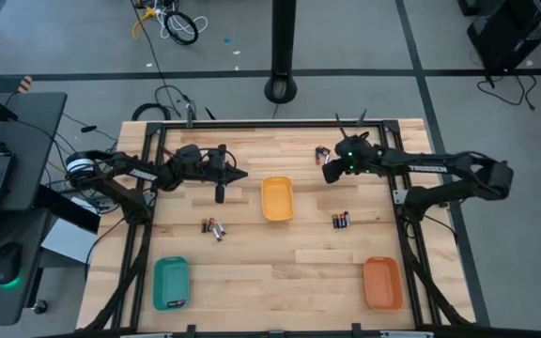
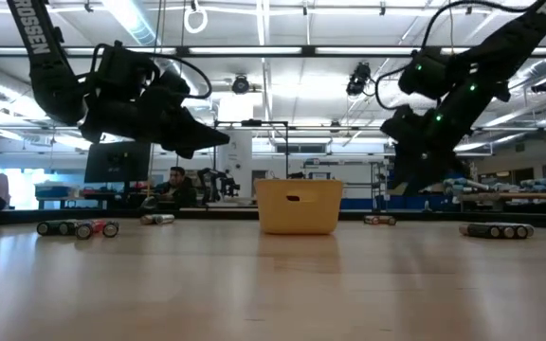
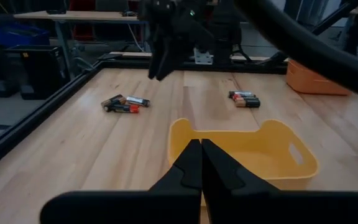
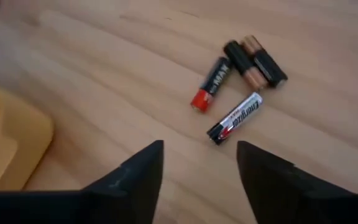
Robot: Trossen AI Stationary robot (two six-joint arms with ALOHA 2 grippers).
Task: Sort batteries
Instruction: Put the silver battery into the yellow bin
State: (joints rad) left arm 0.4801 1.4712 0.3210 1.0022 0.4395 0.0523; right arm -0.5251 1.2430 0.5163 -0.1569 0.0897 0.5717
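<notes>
The batteries are seen lying in three small clusters on the wooden surface (image 1: 280,272): one cluster (image 1: 214,226) between the left arm and the yellow tray (image 1: 277,199), a second (image 1: 341,221) just to the right of that tray, and a third (image 1: 322,151) near the far edge under the right arm. A teal tray (image 1: 171,283) and an orange tray (image 1: 382,283) are placed at the near corners; a small dark item can be made out in the teal one, but what it is cannot be told. The right claw (image 4: 199,163) is held above the far cluster with its fingers spread wide and nothing between them; a black-and-red cell (image 4: 211,83), a silvery cell (image 4: 235,117) and a touching copper-and-black pair (image 4: 255,62) are shown just ahead of it. The left claw (image 3: 201,167) is poised to the left of the yellow tray with its fingers pressed together, and nothing is held in it. Each cell is judged to be light, rigid and smooth, so it would be expected to roll or skid if nudged from one end. A hold across the middle of the barrel is advised, with the fingers set square to its length, and the silvery cell, lying apart from the others, is judged the easiest to take cleanly.
</notes>
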